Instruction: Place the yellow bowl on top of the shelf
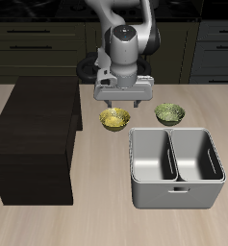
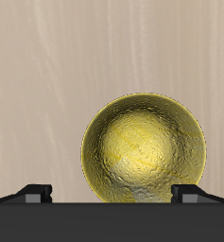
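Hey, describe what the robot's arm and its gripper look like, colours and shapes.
The arm is made of rounded light grey segments with dark, nearly black joints. The gripper has a wide, flat, pale grey body; in the wrist view its jaws look black and blocky. No cables are visible.

Even, bright, diffuse light falls from above on the pale wooden desk (image 1: pixel 96 226). Shadows are soft and faint. The wrist render is fairly sharp, the exterior one softer, both without glare or edge distortion.
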### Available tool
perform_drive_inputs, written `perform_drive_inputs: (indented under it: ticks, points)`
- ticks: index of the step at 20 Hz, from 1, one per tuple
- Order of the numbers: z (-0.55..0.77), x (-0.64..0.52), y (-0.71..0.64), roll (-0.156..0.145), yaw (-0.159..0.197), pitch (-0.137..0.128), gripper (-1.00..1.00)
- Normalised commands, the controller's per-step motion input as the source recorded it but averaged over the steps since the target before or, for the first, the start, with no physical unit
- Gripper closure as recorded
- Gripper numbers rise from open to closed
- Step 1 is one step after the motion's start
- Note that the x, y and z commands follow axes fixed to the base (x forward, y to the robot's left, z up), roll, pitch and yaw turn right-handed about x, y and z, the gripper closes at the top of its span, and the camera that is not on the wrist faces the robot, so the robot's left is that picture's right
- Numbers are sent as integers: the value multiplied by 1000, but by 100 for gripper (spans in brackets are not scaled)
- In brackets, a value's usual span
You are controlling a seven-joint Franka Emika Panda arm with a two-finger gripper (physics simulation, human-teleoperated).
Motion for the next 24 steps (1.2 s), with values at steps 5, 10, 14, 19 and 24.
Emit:
perform_drive_inputs:
  ticks: [5,10,14,19,24]
  points:
    - [-294,22,-4,2,-2,38,-100]
    - [-214,-15,33,12,-13,30,-100]
    - [-247,-44,99,28,-3,32,-100]
    - [-214,-30,45,14,-18,45,-100]
    - [-136,-63,60,40,9,17,-100]
